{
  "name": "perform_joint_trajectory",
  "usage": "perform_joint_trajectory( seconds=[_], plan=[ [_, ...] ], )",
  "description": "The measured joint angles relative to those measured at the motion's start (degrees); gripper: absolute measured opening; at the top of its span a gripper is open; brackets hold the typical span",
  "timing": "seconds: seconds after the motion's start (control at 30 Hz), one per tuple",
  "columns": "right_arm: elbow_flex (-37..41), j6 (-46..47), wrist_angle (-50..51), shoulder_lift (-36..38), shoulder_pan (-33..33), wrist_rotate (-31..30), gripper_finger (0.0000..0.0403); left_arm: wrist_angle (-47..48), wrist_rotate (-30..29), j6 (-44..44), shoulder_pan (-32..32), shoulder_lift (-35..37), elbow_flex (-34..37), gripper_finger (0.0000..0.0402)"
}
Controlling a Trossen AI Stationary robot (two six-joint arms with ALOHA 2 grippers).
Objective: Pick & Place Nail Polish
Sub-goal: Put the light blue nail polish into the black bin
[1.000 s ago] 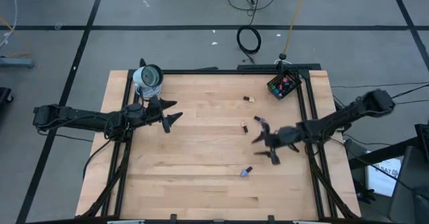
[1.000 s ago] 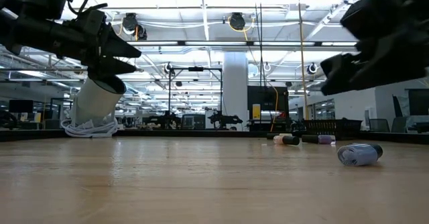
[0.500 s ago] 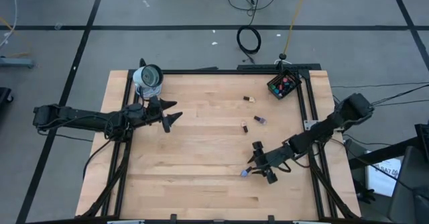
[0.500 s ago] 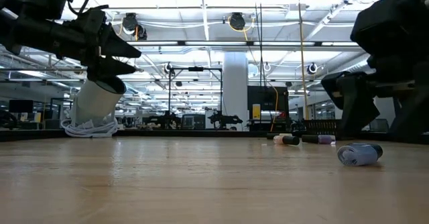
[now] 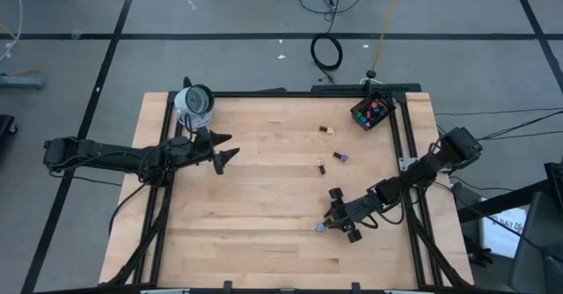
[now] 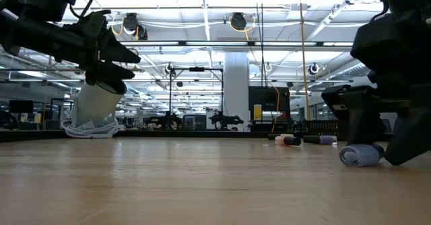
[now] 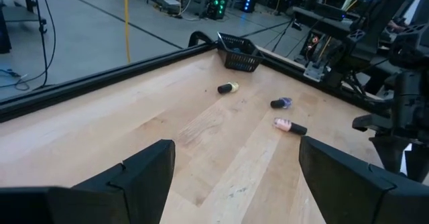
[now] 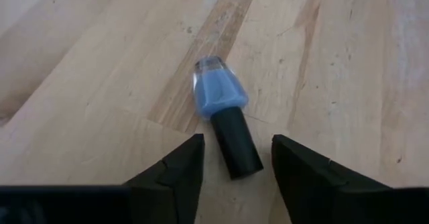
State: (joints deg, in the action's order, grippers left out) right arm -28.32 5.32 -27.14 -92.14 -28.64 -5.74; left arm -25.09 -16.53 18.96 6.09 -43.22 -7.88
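Right hand point(image 5: 339, 224) lowered to the tabletop, fingers apart, left hand point(image 5: 227, 151) raised, fingers spread wide

Blue nail polish bottle point(image 8: 221, 110) lies on its side – three others point(image 5: 331, 151), seemingly toppled, lie apart

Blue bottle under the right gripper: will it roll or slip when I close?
The blue bottle lies on its side with a round cap, so it may roll if nudged. It looks glossy, probably slippery. The right gripper straddles the cap, a narrow hold.
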Motion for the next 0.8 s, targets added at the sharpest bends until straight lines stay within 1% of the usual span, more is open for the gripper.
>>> perform_joint_trajectory(
  seconds=[0.2,0.4,0.67,0.8],
  plan=[
    [0.0,-0.2,0.0,0.0,0.0,0.0,0.0105,0.0,0.0,0.0,0.0,0.0,0.0,0.031],
    [0.0,-1.6,-0.1,0.0,0.0,0.0,0.005,0.0,0.0,0.0,0.0,0.0,0.0,0.0302],
    [0.1,-4.7,-2.5,0.1,0.2,-1.1,0.0049,0.0,0.0,0.5,0.0,0.0,0.0,0.0302],
    [0.1,-5.6,-2.7,2.3,1.5,-1.9,0.0049,0.0,0.0,0.5,0.0,0.0,0.0,0.0302]
  ],
)
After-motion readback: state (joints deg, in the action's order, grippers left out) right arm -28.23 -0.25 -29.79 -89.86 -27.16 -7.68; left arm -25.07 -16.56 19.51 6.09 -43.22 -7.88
